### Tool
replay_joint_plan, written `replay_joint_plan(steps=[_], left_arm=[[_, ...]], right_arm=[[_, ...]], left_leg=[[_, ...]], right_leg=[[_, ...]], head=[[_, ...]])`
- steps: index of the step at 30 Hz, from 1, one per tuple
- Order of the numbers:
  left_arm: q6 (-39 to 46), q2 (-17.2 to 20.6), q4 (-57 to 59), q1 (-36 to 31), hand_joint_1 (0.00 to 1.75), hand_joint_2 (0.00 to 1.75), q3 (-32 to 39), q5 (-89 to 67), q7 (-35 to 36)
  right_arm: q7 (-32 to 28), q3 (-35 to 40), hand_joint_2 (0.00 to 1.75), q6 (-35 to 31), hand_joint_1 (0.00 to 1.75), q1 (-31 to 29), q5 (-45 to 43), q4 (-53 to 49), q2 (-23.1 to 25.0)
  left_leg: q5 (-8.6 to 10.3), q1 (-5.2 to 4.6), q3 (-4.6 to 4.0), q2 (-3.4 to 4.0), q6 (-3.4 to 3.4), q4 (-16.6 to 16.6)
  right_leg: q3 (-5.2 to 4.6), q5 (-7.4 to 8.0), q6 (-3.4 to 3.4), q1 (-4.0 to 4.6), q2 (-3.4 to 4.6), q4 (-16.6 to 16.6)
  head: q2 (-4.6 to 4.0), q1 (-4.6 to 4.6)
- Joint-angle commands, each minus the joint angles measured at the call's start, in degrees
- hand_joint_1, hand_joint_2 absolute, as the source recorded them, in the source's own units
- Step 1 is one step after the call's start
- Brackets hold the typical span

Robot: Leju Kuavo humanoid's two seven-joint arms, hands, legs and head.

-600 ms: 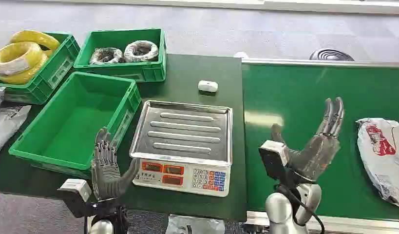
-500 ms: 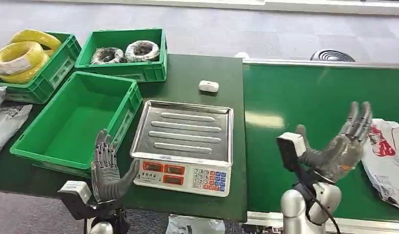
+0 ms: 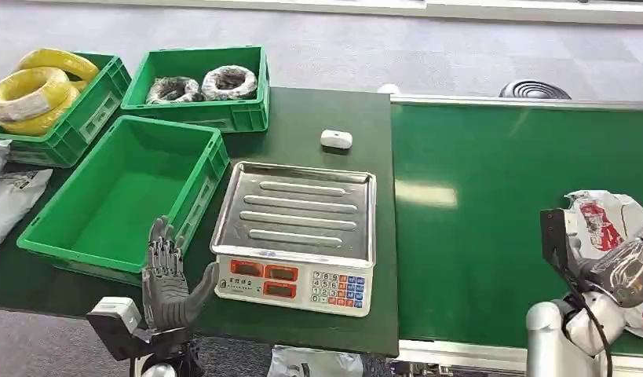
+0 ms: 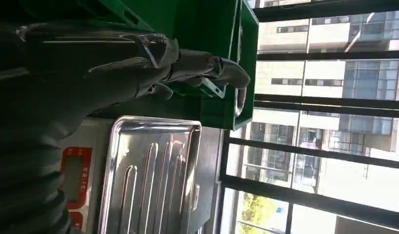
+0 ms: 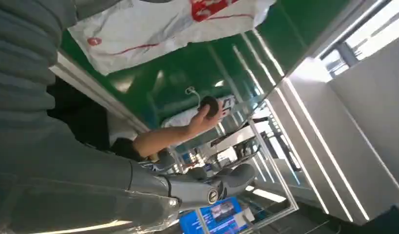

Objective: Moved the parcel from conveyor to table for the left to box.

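At the lower left of the head view the left hand (image 3: pixel 167 279) stands upright with fingers spread apart, holding nothing, just in front of the empty green bin (image 3: pixel 122 196). The scale (image 3: pixel 296 232) sits at centre on the dark table (image 3: pixel 334 110). At the far right the parcel (image 3: pixel 604 228) lies on the green conveyor (image 3: pixel 475 220); the right hand (image 3: pixel 628 271) is at it, fingers extended, grip unclear.

Head view looks down from high; the left wrist view, close, shares the scale (image 3: pixel 294 236).
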Motion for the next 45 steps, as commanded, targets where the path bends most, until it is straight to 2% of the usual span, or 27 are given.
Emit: replay_joint_plan(steps=[1, 11, 20, 24, 26, 29, 30, 33, 38, 42, 43, 44, 45], left_arm=[[-0.03, 1.53, 0.16, 0.04, 0.0, 1.75, 1.23, -0.27, 0.13], [-0.04, 1.55, 0.38, -0.19, 0.0, 1.75, 1.25, -0.23, 0.13], [0.96, 1.48, 0.13, -1.43, 0.0, 1.75, 1.78, -0.39, 0.24], [0.48, 1.01, -0.03, -2.28, 0.0, 1.75, 2.18, -0.86, 1.09], [0.3, 0.64, 0.05, -3.05, 0.0, 1.75, 2.71, -1.33, 1.61], [0.14, 0.66, 0.09, -3.58, 0.0, 1.75, 2.83, -1.41, 1.85], [0.11, 0.41, 0.05, -3.7, 0.0, 1.75, 3.24, -1.64, 2.0], [-0.35, -0.06, -0.47, -4.65, 0.0, 1.75, 4.23, -2.41, 2.99], [-1.18, -1.22, -2.78, -3.27, 0.0, 1.75, 5.98, -5.22, 4.69], [-1.2, -1.42, -2.89, -3.2, 0.0, 1.75, 6.3, -5.59, 4.74], [-1.18, -1.48, -2.91, -3.32, 0.0, 1.75, 6.39, -5.75, 4.73], [-1.15, -1.56, -2.92, -3.49, 0.0, 1.75, 6.48, -5.86, 4.74], [-1.15, -1.63, -3.06, -3.79, 0.0, 1.75, 6.48, -5.87, 4.75]], right_arm=[[3.72, -3.31, 1.75, 7.63, 0.0, -12.87, 5.02, 38.84, -11.13], [3.86, -3.3, 1.75, 7.31, 0.0, -12.74, 5.08, 38.81, -10.77], [1.23, -9.61, 1.75, 9.43, 0.0, -10.36, -0.66, 37.52, -8.61], [-1.6, -13.6, 1.75, 12.49, 0.0, -10.07, -4.8, 37.91, -9.46], [-2.65, -14.11, 1.75, 15.04, 0.0, -10.31, -5.43, 37.84, -9.31], [-2.36, -13.72, 1.75, 15.42, 0.0, -10.57, -5.0, 37.69, -8.87], [-4.41, -14.63, 1.75, 16.69, 0.0, -10.74, -6.53, 36.75, -8.03], [-5.67, -14.96, 1.75, 18.94, 0.0, -10.57, -7.96, 34.18, -5.49], [-5.85, -13.89, 1.75, 20.74, 0.0, -5.91, -10.11, 23.23, 0.29], [-6.06, -13.2, 1.75, 21.19, 0.0, -4.52, -10.84, 20.06, 1.62], [-6.5, -12.96, 1.75, 21.69, 1.08, -4.04, -11.66, 18.89, 2.2], [-6.37, -12.31, 1.75, 21.13, 1.64, -3.26, -11.42, 17.52, 2.74], [-6.31, -12.21, 1.75, 21.07, 1.75, -3.2, -11.42, 17.51, 3.17]], left_leg=[[0.17, 0.01, -0.06, 0.1, 0.09, -0.17], [0.07, 0.0, -0.08, 0.09, 0.06, -0.06], [0.19, 0.01, -0.14, 0.08, 0.06, -0.18], [0.17, 0.02, -0.15, 0.01, 0.06, -0.14], [0.16, 0.0, -0.15, 0.04, 0.08, -0.13], [0.16, 0.0, -0.2, 0.1, 0.08, -0.1], [0.17, 0.0, -0.17, 0.14, 0.08, -0.13], [0.1, 0.0, -0.14, 0.13, 0.06, -0.06], [0.08, 0.07, -0.11, 0.23, 0.03, -0.08], [0.05, 0.04, -0.06, 0.14, 0.03, -0.06], [0.13, 0.03, -0.13, 0.22, 0.06, -0.14], [0.1, 0.02, -0.12, 0.18, 0.06, -0.11], [0.06, 0.04, -0.07, 0.13, 0.04, -0.06]], right_leg=[[-0.06, 0.21, -0.13, 0.04, -0.03, -0.2], [-0.17, 0.08, -0.08, 0.03, 0.02, -0.01], [-0.21, 0.18, -0.18, 0.05, -0.06, -0.13], [-0.22, 0.15, -0.15, 0.05, -0.11, -0.1], [-0.22, 0.16, -0.15, 0.04, -0.09, -0.1], [-0.3, 0.18, -0.14, 0.04, -0.02, -0.07], [-0.28, 0.19, -0.14, 0.03, 0.01, -0.08], [-0.23, 0.12, -0.12, 0.03, 0.03, -0.01], [-0.23, 0.13, -0.14, 0.09, 0.13, -0.03], [-0.16, 0.06, -0.09, 0.07, 0.06, 0.01], [-0.25, 0.16, -0.16, 0.07, 0.09, -0.07], [-0.23, 0.13, -0.13, 0.06, 0.07, -0.03], [-0.16, 0.07, -0.09, 0.06, 0.05, 0.0]], head=[[0.0, 0.02], [0.0, 0.0], [0.0, 0.02], [0.0, 0.0], [0.0, -0.02], [0.0, 0.0], [0.0, 0.02], [0.0, 0.02], [0.0, 0.02], [0.0, 0.0], [0.0, 0.0], [0.0, -0.02], [0.0, 0.02]])
